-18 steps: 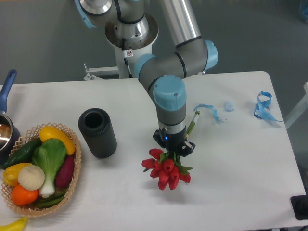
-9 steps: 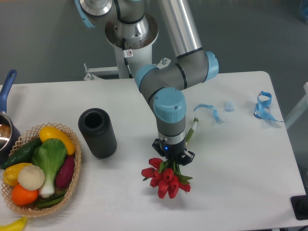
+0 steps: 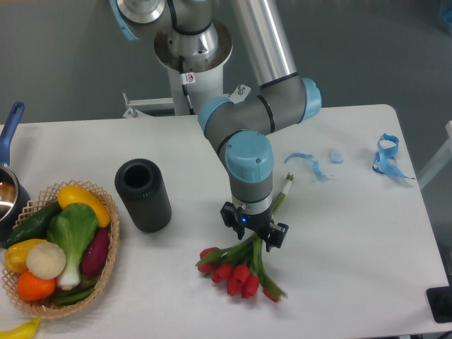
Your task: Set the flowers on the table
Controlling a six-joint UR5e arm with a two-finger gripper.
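The flowers (image 3: 236, 268), a small bunch of red tulip buds with green stems and leaves, lie flat on the white table (image 3: 353, 247) near its front middle. Their stems run up and to the right under my gripper (image 3: 253, 229), and the stem ends (image 3: 285, 185) stick out past it. My gripper points straight down over the stems, just above the buds. Its jaws stand apart on either side of the stems and look open.
A black cylinder vase (image 3: 143, 195) stands left of the flowers. A wicker basket (image 3: 109, 244) with colourful vegetables sits at the front left, with a blue-handled pot (image 3: 8, 176) behind it. Blue ribbon scraps (image 3: 386, 159) lie at the right rear.
The flowers have dropped from hanging in the gripper to lying spread on the table. The gripper's jaws have opened and it has stayed over the stems.
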